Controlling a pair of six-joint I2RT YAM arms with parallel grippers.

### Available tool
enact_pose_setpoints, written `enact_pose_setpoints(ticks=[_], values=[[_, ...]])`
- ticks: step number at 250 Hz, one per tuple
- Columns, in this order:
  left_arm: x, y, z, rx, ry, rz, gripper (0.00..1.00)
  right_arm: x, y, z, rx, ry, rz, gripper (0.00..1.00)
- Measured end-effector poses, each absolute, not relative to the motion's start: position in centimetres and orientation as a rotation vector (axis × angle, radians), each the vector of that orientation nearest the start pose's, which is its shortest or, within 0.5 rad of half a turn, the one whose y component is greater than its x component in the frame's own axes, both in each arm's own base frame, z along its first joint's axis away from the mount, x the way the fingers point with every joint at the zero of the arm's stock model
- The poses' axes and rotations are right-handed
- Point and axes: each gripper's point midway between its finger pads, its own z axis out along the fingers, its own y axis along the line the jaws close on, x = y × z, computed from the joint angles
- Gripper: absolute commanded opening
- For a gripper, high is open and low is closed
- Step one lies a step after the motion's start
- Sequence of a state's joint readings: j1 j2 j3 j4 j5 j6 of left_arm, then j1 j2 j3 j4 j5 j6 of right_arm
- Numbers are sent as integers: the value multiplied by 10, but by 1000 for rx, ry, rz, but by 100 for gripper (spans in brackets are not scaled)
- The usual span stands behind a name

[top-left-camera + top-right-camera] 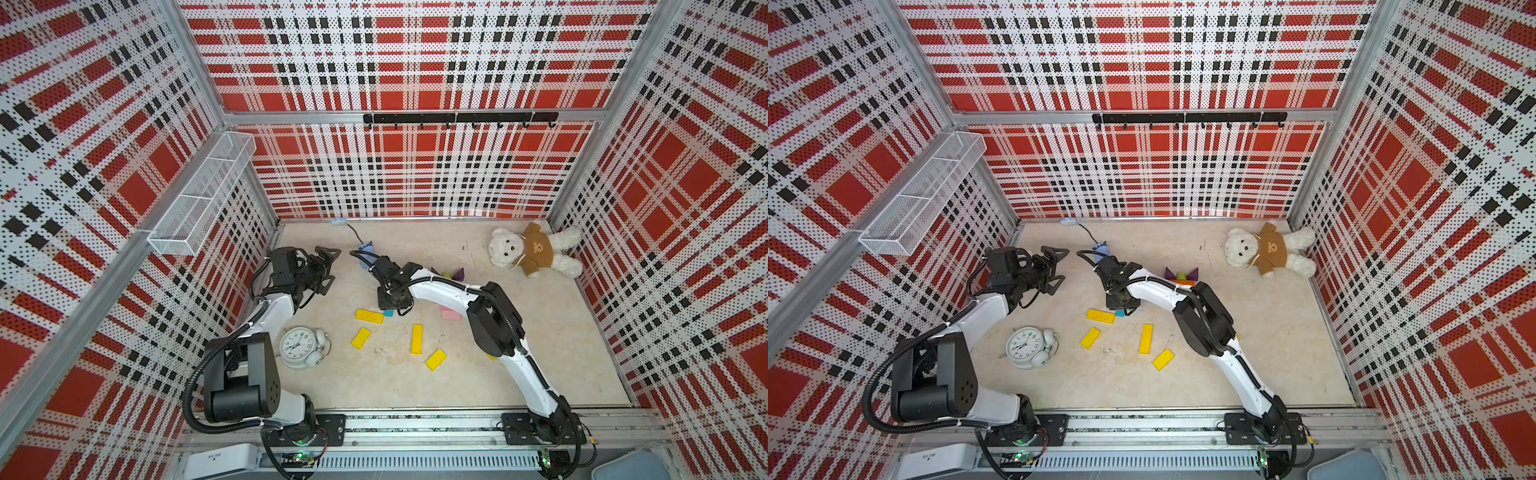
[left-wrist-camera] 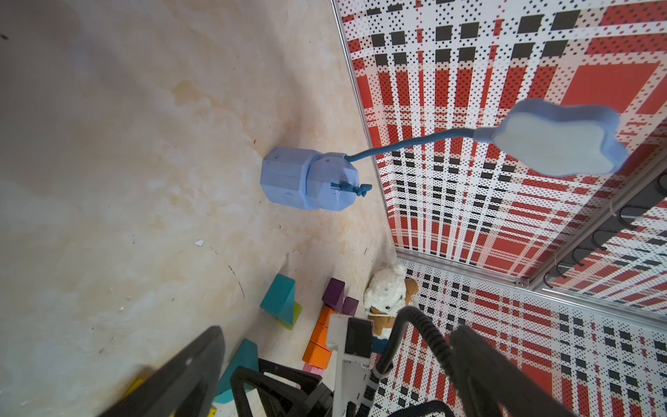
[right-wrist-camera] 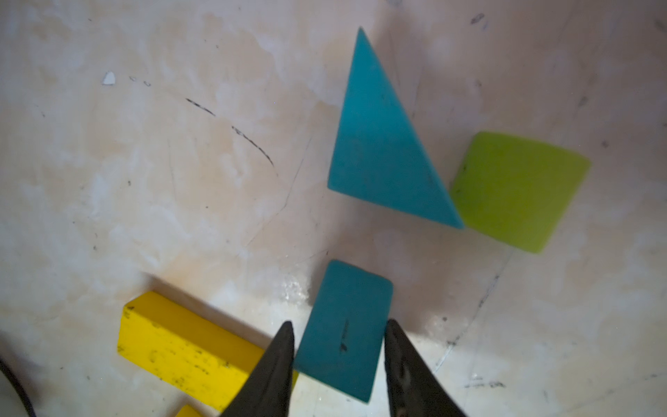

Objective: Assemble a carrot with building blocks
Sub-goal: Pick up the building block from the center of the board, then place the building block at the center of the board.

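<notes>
teal block [image 3: 343, 332], long axis along right gripper [image 3: 338, 323]

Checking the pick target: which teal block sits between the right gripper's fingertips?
The teal block showing a rectangular face, flanked by the right gripper, beside a yellow bar. The teal triangle lies farther off, next to the lime-green block.
</notes>
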State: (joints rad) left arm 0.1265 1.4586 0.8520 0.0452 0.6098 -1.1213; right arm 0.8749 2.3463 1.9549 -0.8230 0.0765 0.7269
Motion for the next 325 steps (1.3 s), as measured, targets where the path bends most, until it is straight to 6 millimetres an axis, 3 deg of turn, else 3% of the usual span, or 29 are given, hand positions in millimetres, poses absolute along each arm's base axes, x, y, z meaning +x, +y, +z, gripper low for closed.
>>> enact_pose_setpoints(ticks=[124,186,247,295,325], values=[[417,-48,171,-988,2048,-1215,100,351,396,35,-177,2804,334,34],[416,-54,171,-974,2058,-1222,100,340,361,46,-116,2769,462,32],[416,-62,172,-949,2067,-1232,99,349,324,54,9,2672,712,32],[414,-69,172,-930,2080,-1239,100,343,330,46,11,2631,887,33],[414,-73,172,-918,2087,-1242,100,345,342,52,6,2593,987,33]])
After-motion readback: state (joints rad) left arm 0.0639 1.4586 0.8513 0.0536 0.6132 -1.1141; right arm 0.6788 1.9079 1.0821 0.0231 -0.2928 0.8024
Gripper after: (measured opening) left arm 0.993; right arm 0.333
